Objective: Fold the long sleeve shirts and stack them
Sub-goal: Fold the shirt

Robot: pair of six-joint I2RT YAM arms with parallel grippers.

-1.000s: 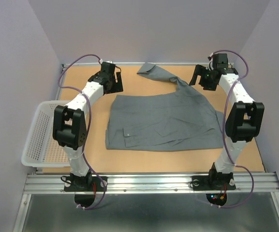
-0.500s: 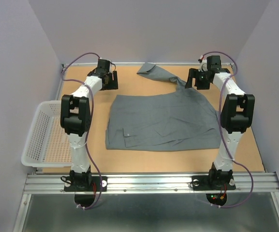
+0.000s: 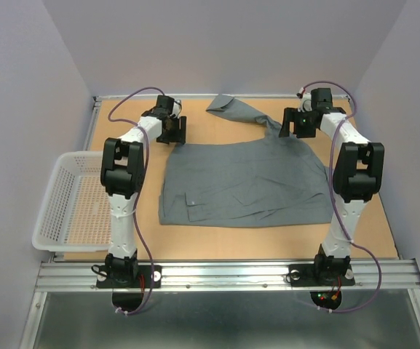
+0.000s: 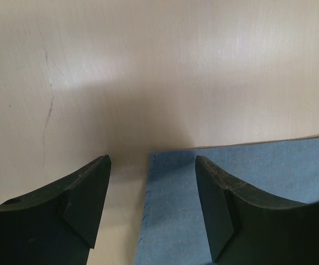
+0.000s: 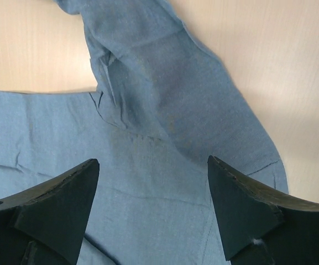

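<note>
One grey long sleeve shirt (image 3: 242, 182) lies flat in the middle of the table, with one sleeve (image 3: 240, 111) stretched to the far edge. My left gripper (image 3: 175, 131) is open at the shirt's far left corner. In the left wrist view that corner (image 4: 170, 182) lies between the open fingers (image 4: 90, 193). My right gripper (image 3: 295, 125) is open above the shirt's far right shoulder, where the sleeve joins. In the right wrist view the shoulder cloth (image 5: 153, 160) fills the gap between the open fingers (image 5: 234, 193). Neither gripper holds anything.
A white plastic mesh basket (image 3: 64, 207) hangs off the table's left edge. Bare wooden tabletop (image 3: 217, 243) shows round the shirt. Grey walls enclose the far and side edges.
My left gripper has moved down towards the shirt's far left corner. My right gripper has shifted left and slightly down over the shoulder.
</note>
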